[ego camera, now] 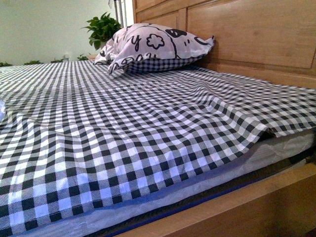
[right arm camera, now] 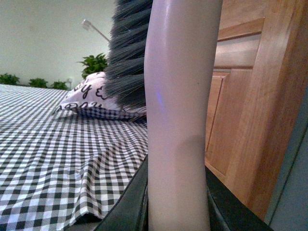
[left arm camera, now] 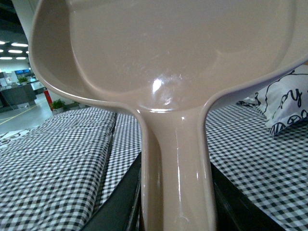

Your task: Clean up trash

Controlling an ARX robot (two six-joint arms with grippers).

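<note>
1. Bed sheet of black-and-white checked cloth [ego camera: 148,123] filled most of the front view. It was wide and mostly flat, with soft wrinkles. I think the step was to find the trash on it and sweep it up. The sweeping should be slow and gentle, so the cloth does not bunch up.
2. A tall brown wooden headboard [ego camera: 247,34] closed off the far right side, so there was no room to swing that way. At the near edge the sheet dropped over a light wooden bed frame [ego camera: 256,210]. Anything pushed that way could fall off.
3. A white pillow with black drawings [ego camera: 153,47] lay at the far end, near the headboard. The open sheet in front of it gave lots of room to move.
4. A beige plastic dustpan [left arm camera: 178,57] was up above the sheet. The left gripper [left arm camera: 175,211] was closed tight on its handle. The dustpan should go down low and flat before any sweeping.
5. A brush with a pale handle and dark grey bristles [right arm camera: 180,96] stood in the right gripper [right arm camera: 175,211]. The jaws pressed on the handle from both sides.
6. No trash could be seen for sure in any view. A small pale bit at the far left of the front view was too small to tell.
</note>
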